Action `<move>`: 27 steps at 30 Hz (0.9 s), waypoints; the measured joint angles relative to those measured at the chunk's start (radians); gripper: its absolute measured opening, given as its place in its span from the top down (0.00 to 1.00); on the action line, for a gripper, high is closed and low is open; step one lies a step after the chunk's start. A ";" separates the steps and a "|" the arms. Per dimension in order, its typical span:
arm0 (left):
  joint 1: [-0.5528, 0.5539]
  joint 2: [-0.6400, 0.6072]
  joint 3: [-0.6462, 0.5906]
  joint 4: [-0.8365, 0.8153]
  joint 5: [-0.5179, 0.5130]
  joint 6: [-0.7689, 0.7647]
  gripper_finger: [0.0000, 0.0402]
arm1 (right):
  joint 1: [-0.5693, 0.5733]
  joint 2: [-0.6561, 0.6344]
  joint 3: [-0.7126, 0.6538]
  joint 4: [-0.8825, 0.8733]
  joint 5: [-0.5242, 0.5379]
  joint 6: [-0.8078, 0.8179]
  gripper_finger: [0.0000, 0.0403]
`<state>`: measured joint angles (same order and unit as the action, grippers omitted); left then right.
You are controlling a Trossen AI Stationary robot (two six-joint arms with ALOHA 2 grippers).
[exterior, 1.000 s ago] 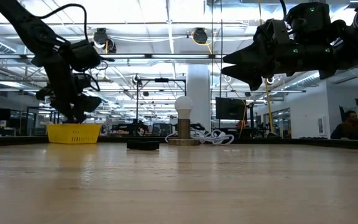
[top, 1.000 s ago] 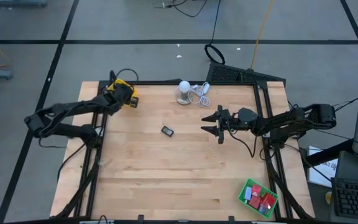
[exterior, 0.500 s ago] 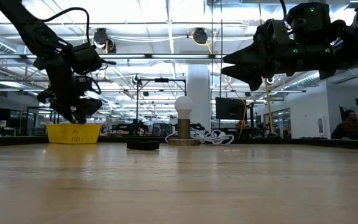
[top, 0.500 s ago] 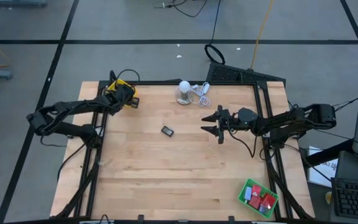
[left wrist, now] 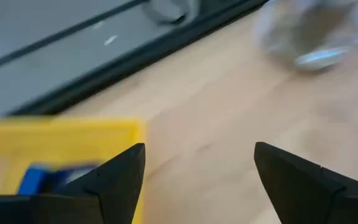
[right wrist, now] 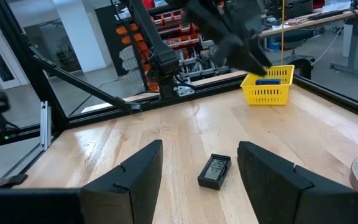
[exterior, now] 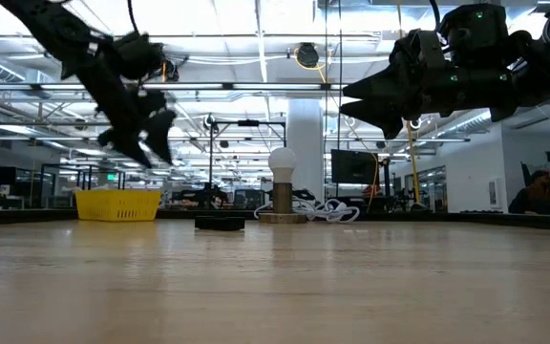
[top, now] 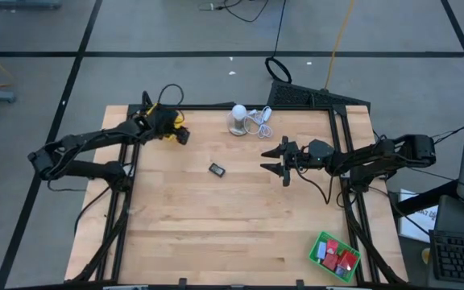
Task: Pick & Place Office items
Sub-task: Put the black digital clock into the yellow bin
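The dark flat rectangle [top: 217, 169] lies flat on the wood mid-table and also shows in the right wrist view as a dark flat rectangle [right wrist: 215, 170]. A blue piece [left wrist: 48, 177] lies in the yellow tray [exterior: 115, 204] at the far left. My left gripper [top: 180, 133] hangs open and empty above the table, just right of that tray. My right gripper [top: 274, 159] is open and empty. It is held level above the table, right of the rectangle, pointing toward the left edge.
A white round object with a coiled cable [top: 238, 119] stands at the far edge, between the arms. A green tray [top: 316, 246] with red and blue pieces sits at the near right corner. Bare wood lies around the rectangle.
My left gripper has risen from just over the yellow tray and moved toward the table's right, tipping from pointing down to a slant. The right arm has kept still.
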<state>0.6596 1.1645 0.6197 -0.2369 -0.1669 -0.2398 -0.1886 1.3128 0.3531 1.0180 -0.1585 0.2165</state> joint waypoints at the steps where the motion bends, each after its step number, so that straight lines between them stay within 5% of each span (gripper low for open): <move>1: -0.015 -0.009 0.017 0.001 0.019 0.008 0.25 | 0.000 0.000 0.000 0.000 0.000 0.000 0.51; 12: -0.252 -0.012 0.109 0.017 0.276 0.247 0.29 | 0.000 0.000 0.000 -0.006 0.000 -0.013 0.51; 27: -0.508 0.336 0.109 0.215 0.252 0.397 0.28 | 0.000 0.000 0.000 -0.006 0.000 -0.009 0.51</move>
<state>0.1513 1.5001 0.7292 -0.0216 0.0847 0.1568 -0.1890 1.3132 0.3531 1.0122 -0.1581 0.2079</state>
